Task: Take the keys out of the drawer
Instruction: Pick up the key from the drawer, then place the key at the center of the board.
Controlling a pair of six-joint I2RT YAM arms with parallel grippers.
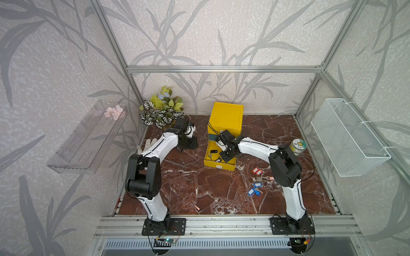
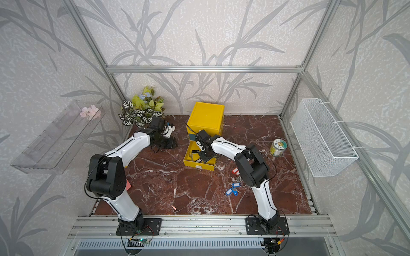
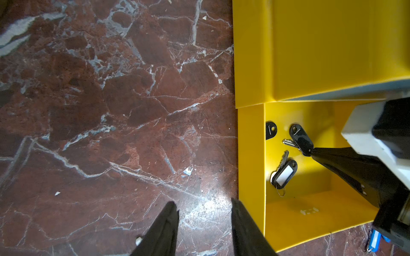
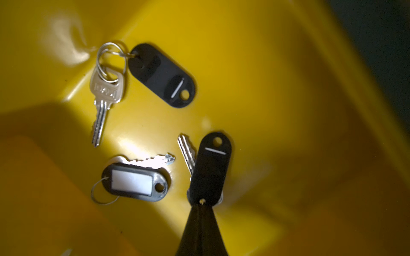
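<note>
The yellow drawer (image 1: 219, 165) stands pulled out of its yellow cabinet (image 1: 226, 115). Three keys with black tags lie inside it. My right gripper (image 4: 202, 202) reaches into the drawer and is shut on the ring end of one black-tagged key (image 4: 210, 168), which also shows in the left wrist view (image 3: 301, 137). Beside it lie a key with a white-window tag (image 4: 135, 181) and another black-tagged key (image 4: 162, 75). My left gripper (image 3: 204, 205) hangs open over the marble floor, just left of the drawer wall (image 3: 251, 155). More keys lie on the table, with red-orange tags (image 1: 256, 170) and blue tags (image 1: 257, 185).
A round jar (image 1: 298, 146) stands behind the right arm. A leafy plant (image 1: 163, 110) and a white glove (image 1: 147, 144) sit at the back left. A wire basket (image 1: 348, 137) hangs on the right wall and a clear shelf (image 1: 88, 137) on the left.
</note>
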